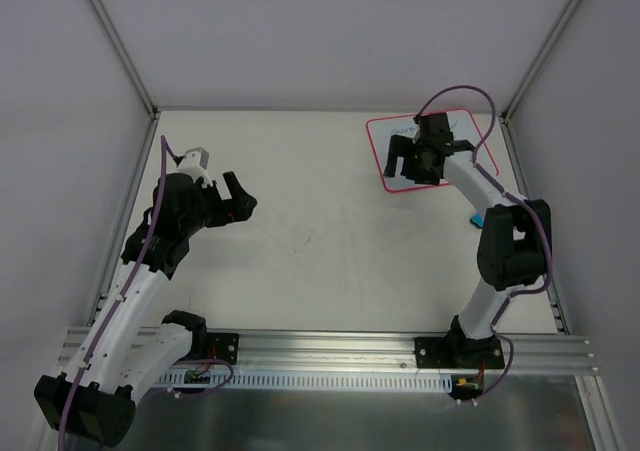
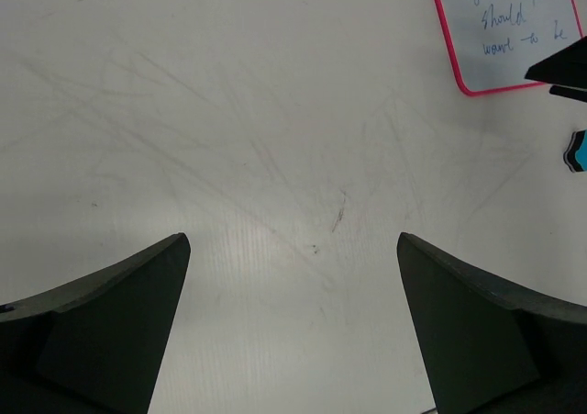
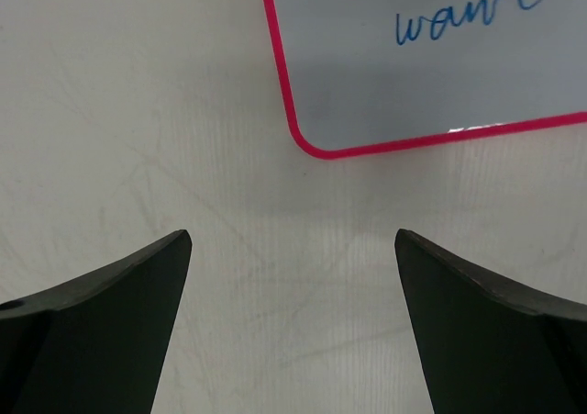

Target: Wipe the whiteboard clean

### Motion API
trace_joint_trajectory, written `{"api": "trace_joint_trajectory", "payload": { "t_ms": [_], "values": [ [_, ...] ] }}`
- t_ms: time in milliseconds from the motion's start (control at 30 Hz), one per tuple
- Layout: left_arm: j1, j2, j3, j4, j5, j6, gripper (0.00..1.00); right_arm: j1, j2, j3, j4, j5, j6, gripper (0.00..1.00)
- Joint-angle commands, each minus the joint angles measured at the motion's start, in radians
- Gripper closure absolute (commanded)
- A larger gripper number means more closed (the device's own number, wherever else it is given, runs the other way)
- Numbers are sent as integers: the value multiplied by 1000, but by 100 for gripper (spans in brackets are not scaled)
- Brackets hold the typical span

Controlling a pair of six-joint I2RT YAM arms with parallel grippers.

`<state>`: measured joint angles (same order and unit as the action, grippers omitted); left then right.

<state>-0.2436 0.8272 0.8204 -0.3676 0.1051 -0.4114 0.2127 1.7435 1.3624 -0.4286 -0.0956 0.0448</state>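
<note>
The whiteboard (image 1: pixel 383 134) lies flat at the back right of the table, with a red-pink border and blue handwriting. It also shows in the left wrist view (image 2: pixel 514 28) and the right wrist view (image 3: pixel 431 65), where the word "want" is legible. My right gripper (image 1: pixel 408 169) hovers over the board's near left part, open and empty; in its own view (image 3: pixel 292 235) the jaws stand wide over bare table just short of the board's corner. My left gripper (image 1: pixel 242 196) is open and empty over the left middle of the table (image 2: pixel 292 240).
A small blue eraser block (image 1: pixel 478 219) lies on the table near the right arm, just in front of the board, and also shows in the left wrist view (image 2: pixel 576 152). White walls close in the table at the left, back and right. The tabletop (image 1: pixel 320 241) is scuffed.
</note>
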Motion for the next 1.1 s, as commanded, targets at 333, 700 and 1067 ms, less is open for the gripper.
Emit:
{"api": "trace_joint_trajectory", "payload": {
  "t_ms": [333,700,1067],
  "values": [
    [-8,10,3,32,-2,-21,1,146,321,237,2,269,-48,13],
    [-10,30,8,32,4,-15,3,163,403,262,-1,201,10,36],
    [-8,21,10,32,-16,-3,12,312,413,210,-68,191,61,66]
  ]
}}
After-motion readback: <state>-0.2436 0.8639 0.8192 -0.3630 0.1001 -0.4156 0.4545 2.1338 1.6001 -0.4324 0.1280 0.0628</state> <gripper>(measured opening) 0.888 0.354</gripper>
